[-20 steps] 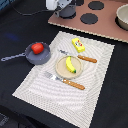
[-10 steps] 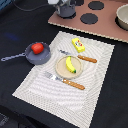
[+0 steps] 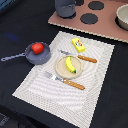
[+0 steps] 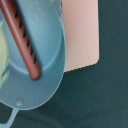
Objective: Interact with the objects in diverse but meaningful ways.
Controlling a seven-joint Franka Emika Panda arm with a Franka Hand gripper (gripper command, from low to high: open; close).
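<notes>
In the exterior view a red tomato (image 3: 37, 48) sits in a dark grey long-handled pan (image 3: 41, 56) at the placemat's left edge. A yellow banana (image 3: 70, 64) lies on the round tan plate (image 3: 61, 69). Beyond the plate rests a flat yellow packet (image 3: 78, 44) with red marks. One dark pot (image 3: 65, 7) stands on the pink toy stove (image 3: 102, 27), and another pot (image 3: 122, 17) stands at its right end. The wrist view looks down on a brown sausage stick (image 4: 22, 42) inside a blue-grey pot (image 4: 47, 65). No gripper fingers show in either view.
An orange-handled fork (image 3: 80, 57) and knife (image 3: 67, 81) flank the plate on the striped placemat (image 3: 45, 95). The stove carries dark round burners (image 3: 89, 19). In the wrist view the pot overlaps a pink panel (image 4: 80, 35) on the dark cloth (image 4: 100, 95).
</notes>
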